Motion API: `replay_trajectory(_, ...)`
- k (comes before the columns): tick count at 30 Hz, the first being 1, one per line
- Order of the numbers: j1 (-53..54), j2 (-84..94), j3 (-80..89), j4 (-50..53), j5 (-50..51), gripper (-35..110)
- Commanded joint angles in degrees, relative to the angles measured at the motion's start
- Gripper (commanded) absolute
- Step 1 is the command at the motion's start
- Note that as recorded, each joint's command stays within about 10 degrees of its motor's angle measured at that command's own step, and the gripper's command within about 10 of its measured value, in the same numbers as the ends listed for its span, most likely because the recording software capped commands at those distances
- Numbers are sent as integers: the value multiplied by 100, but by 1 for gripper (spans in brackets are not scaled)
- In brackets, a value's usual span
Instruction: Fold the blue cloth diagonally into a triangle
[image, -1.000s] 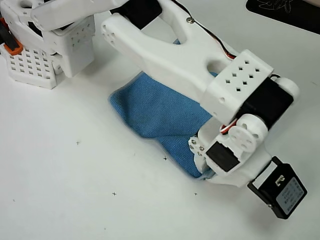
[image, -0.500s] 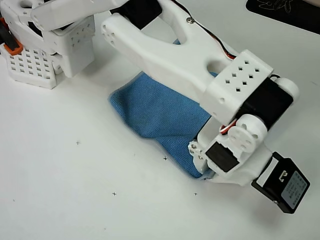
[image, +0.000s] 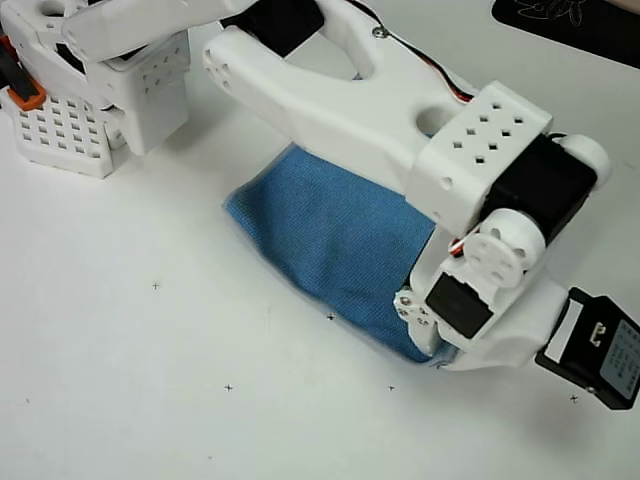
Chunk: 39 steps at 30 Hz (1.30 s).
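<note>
Lying bunched on the white desk (image: 150, 400), the blue cloth (image: 330, 240) runs its long axis diagonally in the overhead view, from its rounded upper-left end near my base down to a narrower lower-right end tucked under my wrist. Its lower-left edge is one fairly straight line with a thin pale rim along it. The upper-right side of the cloth is hidden beneath my arm.

My white arm (image: 340, 100) reaches from the base at the upper left across the cloth toward the lower right, the forearm lying over the cloth's upper side. The wrist bends down at the lower right, and my pincer (image: 432, 352) sits at the cloth's lower-right tip, low against the desk. The fingers are clamped on the cloth. A black camera module (image: 605, 362) sticks out to the right of the wrist.

Compared with a second ago, my wrist has shifted to the right and slightly up, and the cloth has been drawn out with it: the notch that showed on its lower edge has smoothed into one line.
</note>
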Motion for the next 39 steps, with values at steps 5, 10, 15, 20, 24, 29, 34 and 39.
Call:
replay_trajectory(5, -237, 1000, 185, 149, 97, 0)
replay_trajectory(10, -404, 1000, 519, 158, 272, 0)
replay_trajectory(15, -589, 1167, 984, 237, 439, 0)
replay_trajectory(20, -694, 1378, 1230, 246, 519, 0)
replay_trajectory(24, -747, 1483, 1362, 246, 554, 0)
replay_trajectory(29, -729, 1650, 1450, 246, 466, 0)
replay_trajectory(34, -677, 1826, 1441, 255, 316, 0)
replay_trajectory(39, -606, 1976, 1195, 255, 149, 0)
